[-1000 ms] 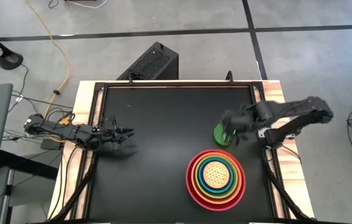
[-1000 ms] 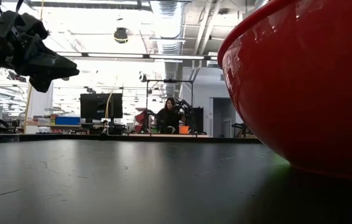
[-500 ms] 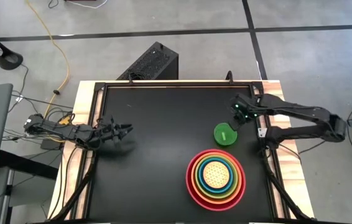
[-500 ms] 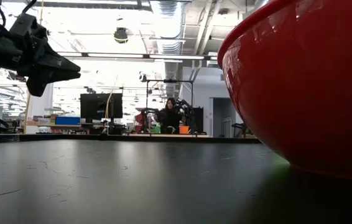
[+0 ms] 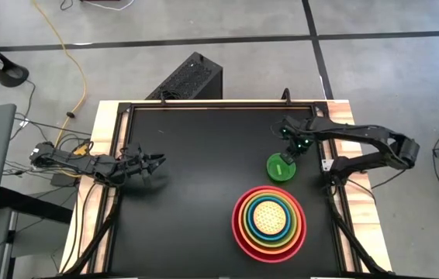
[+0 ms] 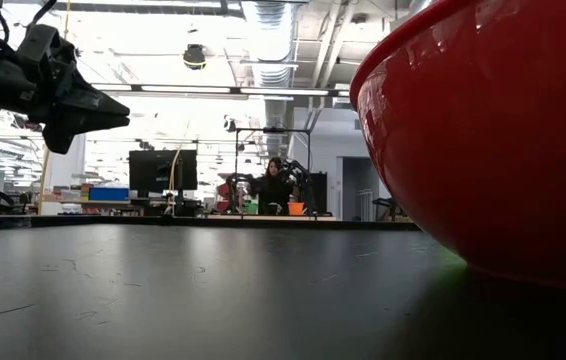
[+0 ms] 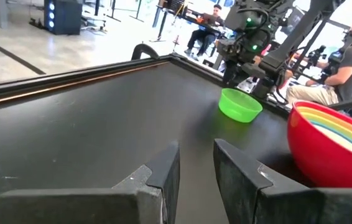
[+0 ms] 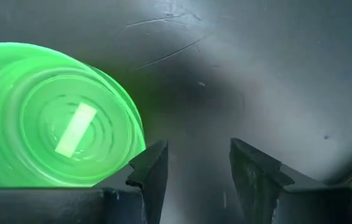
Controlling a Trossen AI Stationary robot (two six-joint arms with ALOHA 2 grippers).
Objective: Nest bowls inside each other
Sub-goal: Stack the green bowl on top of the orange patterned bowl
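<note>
High view: right gripper (image 5: 295,144) now set above the bench (image 5: 196,194) just beyond the small green bowl (image 5: 281,167), displaced from its position half a second earlier; one second back, directly over that bowl. Green bowl unmoved, alone on the bench, near the nested stack (image 5: 269,219) with red bowl (image 5: 299,232) outermost. Right jaws parted, released, gripping nothing; bowl beside them, not between. Left gripper (image 5: 154,163) idle at the bench's left side, jaws slightly parted, empty.
</note>
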